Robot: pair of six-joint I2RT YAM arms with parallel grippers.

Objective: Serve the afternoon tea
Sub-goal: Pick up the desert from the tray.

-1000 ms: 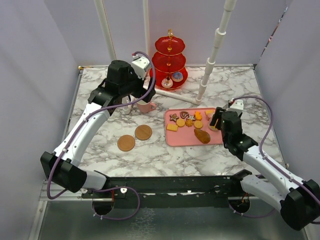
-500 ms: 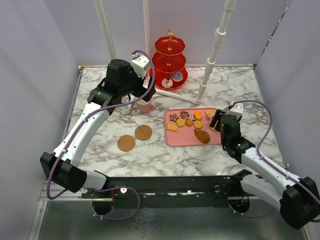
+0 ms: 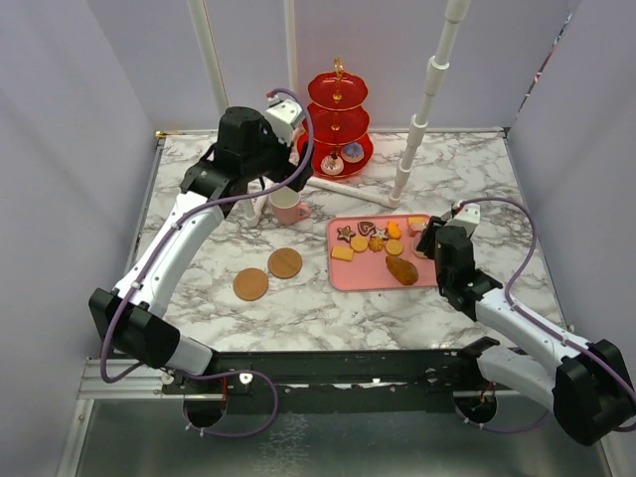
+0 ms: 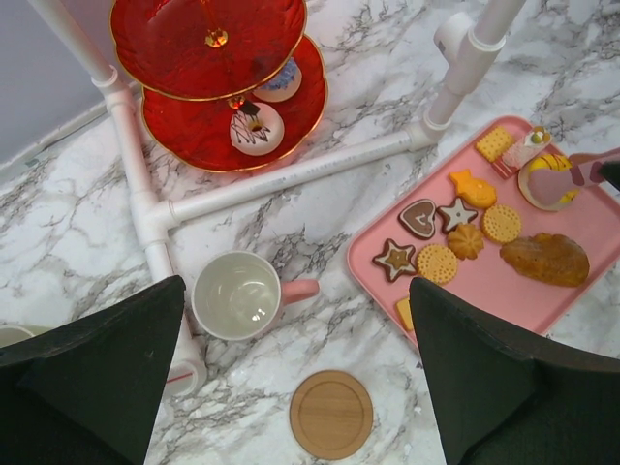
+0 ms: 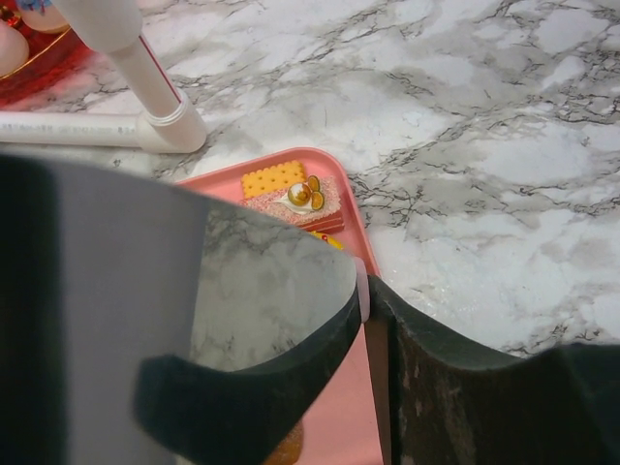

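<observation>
Top external view: my left gripper (image 3: 270, 191) hangs over the pink mug (image 3: 288, 207), which stands upright on the marble table (image 3: 477, 179) just in front of the white pipe frame (image 3: 412, 129). From the left wrist camera I see its fingers spread wide, with the empty mug below the gap between them and nothing grasped. A second, pale mug (image 4: 10, 334) shows only as a rim at the left edge of that view.

The red three-tier stand (image 3: 323, 124) sits at the back of the table behind the pipe. Its lowest tier carries a white iced doughnut (image 4: 257, 128) and one other small pastry (image 4: 281, 82).

Two round brown coasters (image 3: 285, 262) lie bare on the marble in front of the mug, side by side and apart from it.

A pink tray (image 3: 363, 273) to the right holds the cookies: a star (image 4: 395, 259), a heart (image 4: 418, 218), several round ones and a large brown pastry (image 4: 545, 259).

My right gripper (image 3: 429, 238) is above the tray's far right corner. In the right wrist view its fingers show in the lower part of the frame, over the tray's edge. A square cracker (image 5: 274, 179) and a pink slice topped with yellow (image 5: 300, 201) lie just beyond them. Those fingers are clamped on a shiny utensil with pink tips.
</observation>
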